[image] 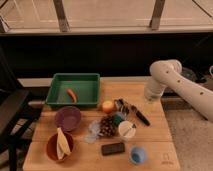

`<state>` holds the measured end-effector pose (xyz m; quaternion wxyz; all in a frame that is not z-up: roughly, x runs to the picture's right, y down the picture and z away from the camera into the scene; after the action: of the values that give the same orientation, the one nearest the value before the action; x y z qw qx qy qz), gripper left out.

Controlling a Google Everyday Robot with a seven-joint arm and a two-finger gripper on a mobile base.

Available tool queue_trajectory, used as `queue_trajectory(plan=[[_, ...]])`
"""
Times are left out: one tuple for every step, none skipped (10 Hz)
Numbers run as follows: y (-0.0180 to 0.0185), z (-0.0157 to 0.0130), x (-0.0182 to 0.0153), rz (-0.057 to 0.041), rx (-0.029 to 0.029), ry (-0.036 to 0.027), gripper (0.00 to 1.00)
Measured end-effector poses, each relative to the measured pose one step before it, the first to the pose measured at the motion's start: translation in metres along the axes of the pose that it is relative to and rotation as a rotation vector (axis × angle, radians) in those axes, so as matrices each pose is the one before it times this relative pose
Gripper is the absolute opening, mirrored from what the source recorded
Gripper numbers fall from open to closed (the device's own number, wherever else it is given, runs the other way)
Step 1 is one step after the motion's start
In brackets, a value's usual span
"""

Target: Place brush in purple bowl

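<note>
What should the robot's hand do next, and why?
Probably lower onto the brush to grasp it. The hand hangs just beyond the brush, which lies on the table, well apart from the purple bowl where it belongs.

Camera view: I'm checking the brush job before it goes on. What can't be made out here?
Gripper, at the end of the arm over the right edge of the table: merges with the arm.
Brush: upper end lost in the clutter beside it.
Arm: cut off by the right edge.
</note>
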<state>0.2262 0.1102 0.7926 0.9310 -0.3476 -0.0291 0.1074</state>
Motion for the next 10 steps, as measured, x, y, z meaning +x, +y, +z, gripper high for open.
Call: queue_trajectory(plan=[[-0.00003, 0.01215, 0.00080, 0.00425, 0.01727, 0.01100, 0.66], [-0.00006, 0.01026, 0.00130, 0.00016, 0.01526, 0.00781, 0.66], [-0.00055, 0.00519, 0.00084, 0.00007, 0.01143, 0.00462, 0.66], [-0.00159, 0.00595, 0.00173, 0.00153, 0.00659, 0.00381, 0.66], [-0.00100, 0.00461, 0.00073, 0.00406, -0.00125, -0.00250, 0.66], [-0.00188, 0.00908, 0.00279, 0.00620, -0.00795, -0.00299, 0.66], [-0.00246, 0.01313, 0.00437, 0.00918, -0.01552, -0.00476, 0.66], [-0.00119, 0.01039, 0.00414, 0.00817, -0.01345, -0.00235, 0.66], [-0.00078, 0.01076, 0.00449, 0.01083, -0.02034, -0.00033, 0.66], [-0.00038, 0.00964, 0.00287, 0.01045, -0.01895, -0.00441, 0.66]])
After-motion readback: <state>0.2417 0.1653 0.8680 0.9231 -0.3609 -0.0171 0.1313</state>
